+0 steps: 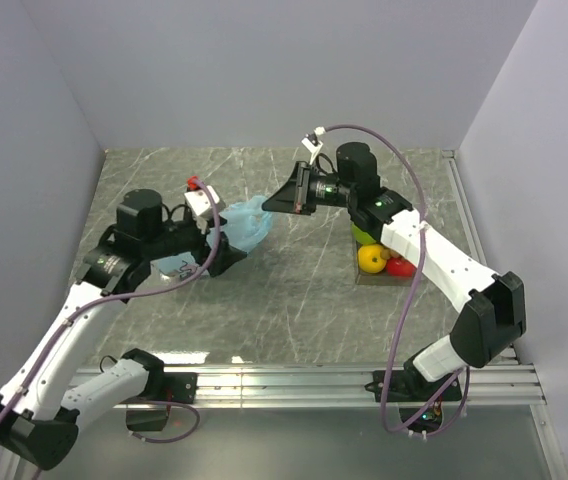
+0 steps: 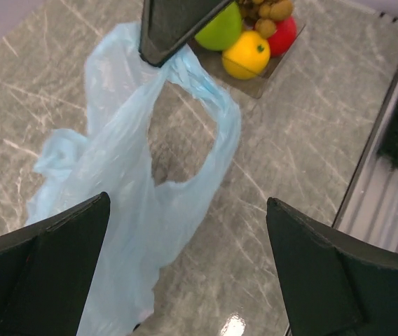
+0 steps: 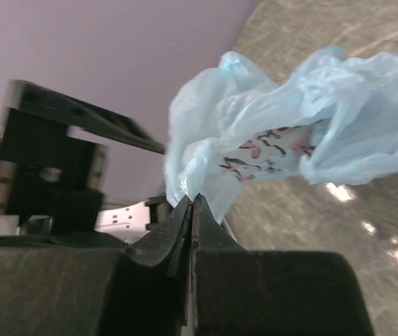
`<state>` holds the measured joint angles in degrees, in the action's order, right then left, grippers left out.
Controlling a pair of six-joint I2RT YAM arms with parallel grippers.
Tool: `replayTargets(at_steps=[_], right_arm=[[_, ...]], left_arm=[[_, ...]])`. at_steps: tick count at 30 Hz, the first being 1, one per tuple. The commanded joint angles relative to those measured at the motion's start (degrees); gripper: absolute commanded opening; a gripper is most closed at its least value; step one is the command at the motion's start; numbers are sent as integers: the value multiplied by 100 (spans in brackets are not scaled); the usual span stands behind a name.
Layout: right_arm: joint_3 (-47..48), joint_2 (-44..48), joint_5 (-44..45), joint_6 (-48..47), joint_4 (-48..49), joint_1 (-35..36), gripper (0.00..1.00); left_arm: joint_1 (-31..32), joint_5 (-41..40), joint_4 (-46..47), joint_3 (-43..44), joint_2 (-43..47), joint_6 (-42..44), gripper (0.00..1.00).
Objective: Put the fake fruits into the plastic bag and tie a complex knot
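The right hand (image 3: 190, 204) was clenched on a handle loop of the plastic bag (image 2: 125, 210), holding it up while the bag's body trailed to the tabletop (image 1: 294, 290). The left hand (image 2: 188, 203) was released, spread wide around the bag. The fake fruits (image 2: 244, 38) sat in their tray (image 2: 255, 85), close together. The left hand should probably pinch the bag's free side and spread its mouth. Only the left wrist view showed the hanging loop, and the right wrist view best showed the pink print.

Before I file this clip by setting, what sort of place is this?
Probably a robot lab test cell, not a home: plain walls box in a marble-patterned tabletop, an aluminium rail runs along its near edge, and the props are fake fruits and a plastic bag.
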<state>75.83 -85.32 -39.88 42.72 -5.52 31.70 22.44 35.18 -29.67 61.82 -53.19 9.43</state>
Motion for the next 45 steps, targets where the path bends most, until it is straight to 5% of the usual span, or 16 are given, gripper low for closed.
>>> replayTargets(at_steps=[1,7,8,9,10,11,14,19,36,39,40,42,43,45], right_arm=[[405,-116,-38,307,376,222,0],[450,-125,-187,544,516,406,0],[450,-125,-239,571,543,424,0],[459,-125,-275,580,543,442,0],[476,-99,-275,493,543,442,3],[485,-90,-205,379,404,398,12],[459,41,198,-306,-131,31,56],[283,191,1446,-1985,-686,-297,91],[-85,-424,2176,-3312,-1496,679,98],[-314,-555,2361,-3743,-1689,636,68],[-410,-556,2397,-3823,-1750,566,46],[-534,-452,2134,-3902,-1873,138,21],[-674,-381,1985,-3911,-1900,-40,0],[-841,-101,1406,-3912,-1979,-714,0]], left_arm=[[331,-1107,663,-179,-103,-161,99],[850,-2014,1200,-320,-428,76,99],[902,-2093,1244,-320,-473,111,92],[903,-2146,1244,-276,-534,51,73],[885,-2164,1149,-215,-596,-46,29],[850,-2025,1087,-101,-587,-73,3],[465,-1095,990,-65,-298,-292,0],[95,-426,1068,-170,150,-899,0],[-1170,928,2228,-91,-86,-3245,0],[-1531,1272,2597,-284,-34,-3640,0],[-1654,1464,2633,-311,-25,-3711,0],[-2119,1641,2572,-346,-34,-3756,0],[-2234,1702,2493,-338,-42,-3703,0],[-2909,1764,2099,-233,-77,-3361,0]])
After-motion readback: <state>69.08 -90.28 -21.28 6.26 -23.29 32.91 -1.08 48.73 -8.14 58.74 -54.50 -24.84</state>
